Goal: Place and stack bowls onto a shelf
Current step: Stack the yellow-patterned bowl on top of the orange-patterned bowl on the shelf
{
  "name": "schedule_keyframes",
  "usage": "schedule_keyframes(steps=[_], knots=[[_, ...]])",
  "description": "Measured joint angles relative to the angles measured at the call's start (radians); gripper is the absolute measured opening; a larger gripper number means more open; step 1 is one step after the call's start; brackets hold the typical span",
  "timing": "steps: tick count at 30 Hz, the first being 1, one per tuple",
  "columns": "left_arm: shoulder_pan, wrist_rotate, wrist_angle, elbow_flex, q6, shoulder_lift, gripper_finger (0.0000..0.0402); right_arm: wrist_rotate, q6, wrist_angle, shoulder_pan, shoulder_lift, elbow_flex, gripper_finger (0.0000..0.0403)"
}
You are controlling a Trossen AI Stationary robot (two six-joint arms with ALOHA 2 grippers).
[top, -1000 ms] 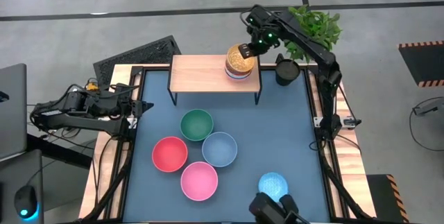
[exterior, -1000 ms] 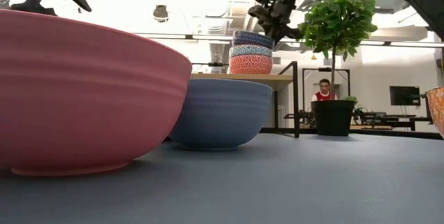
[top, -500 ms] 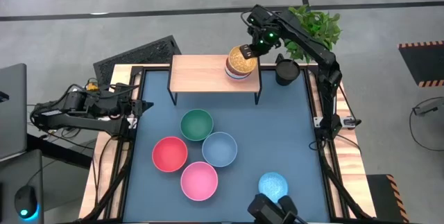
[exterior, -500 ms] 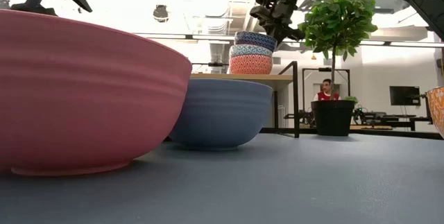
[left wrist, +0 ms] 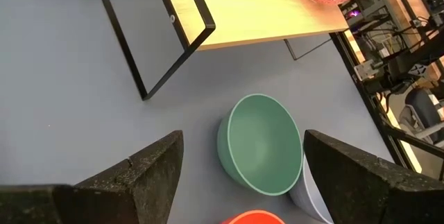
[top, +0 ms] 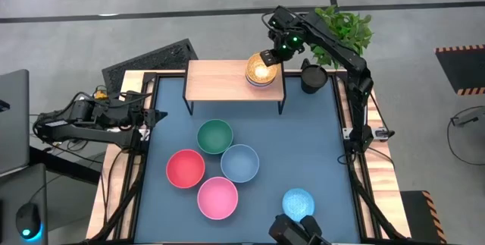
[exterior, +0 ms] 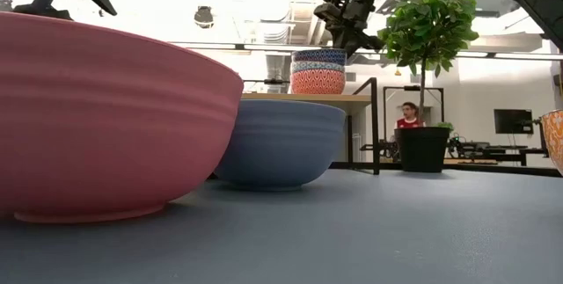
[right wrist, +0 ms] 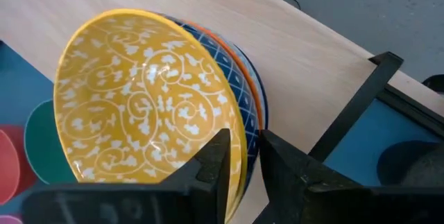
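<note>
Yellow patterned bowl tops your stack of small bowls on the shelf. Your right gripper straddles its rim, fingers slightly parted; grip or release, cannot tell. Left gripper spread wide, empty, angled toward the green bowl.

Bare shelf beside bowl stack

You've got four plain bowls on the blue bench: green bowl, red bowl, pink bowl, grey-blue bowl. Bright blue patterned bowl sits alone. On the light-wood shelf: yellow bowl with white floral scrolls, atop orange and blue-patterned ones.
</note>
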Motion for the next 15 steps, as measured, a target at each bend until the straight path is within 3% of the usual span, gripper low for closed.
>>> schedule_keyframes(steps=[15], knots=[[0.0, 0.001, 0.0, 0.0, 0.008, 0.0, 0.0283, -0.031, -0.009, 0.125, -0.004, -0.004, 0.074, 0.0108]])
